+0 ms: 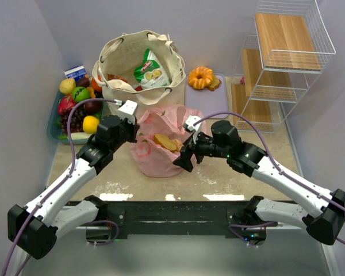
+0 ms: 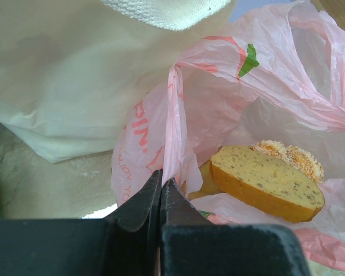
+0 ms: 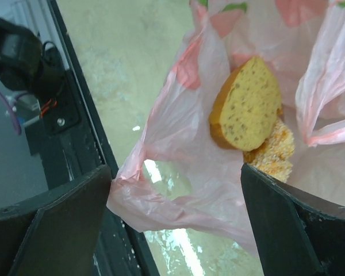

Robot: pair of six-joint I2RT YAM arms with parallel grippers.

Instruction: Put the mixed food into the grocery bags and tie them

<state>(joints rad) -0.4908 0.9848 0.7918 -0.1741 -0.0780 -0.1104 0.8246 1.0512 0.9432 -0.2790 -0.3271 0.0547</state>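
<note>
Left fingers (image 2: 161, 192): shut tight on a pleat of the pink plastic bag (image 2: 230, 98), with the film pinched flat between the tips at the bag's left rim. I read this as an anchor that lifts that side so the mouth stays up and open.

Far left on the tabletop (image 1: 132, 181): fruit tray (image 1: 53, 127), well apart from my work.

Behind my left fingers: canvas tote (image 1: 122, 57), upright with its mouth open and a green-and-white snack packet (image 1: 151, 70) standing inside. Handles not tied.

Centre: the pink plastic bag sits just in front of the tote. Low inside it lies a herb-flecked bread slice (image 2: 267, 184), cut face up. A crumbed pastry (image 2: 287, 156) touches it on the far side. Both are deep enough that the rims could be gathered over them.

Right fingers (image 1: 183, 158): spread wide and holding nothing. In the right wrist view they straddle the bag's near handle loop, with film lying between the tips. Judgement: lined up to close on that loop, opposite the left pinch, so the two sides can be drawn together for a knot.

Back right: ring-shaped cake (image 1: 200, 76) resting on a lilac mat (image 1: 215, 100), not yet bagged. Wire rack (image 1: 282, 57) at the far right.
</note>
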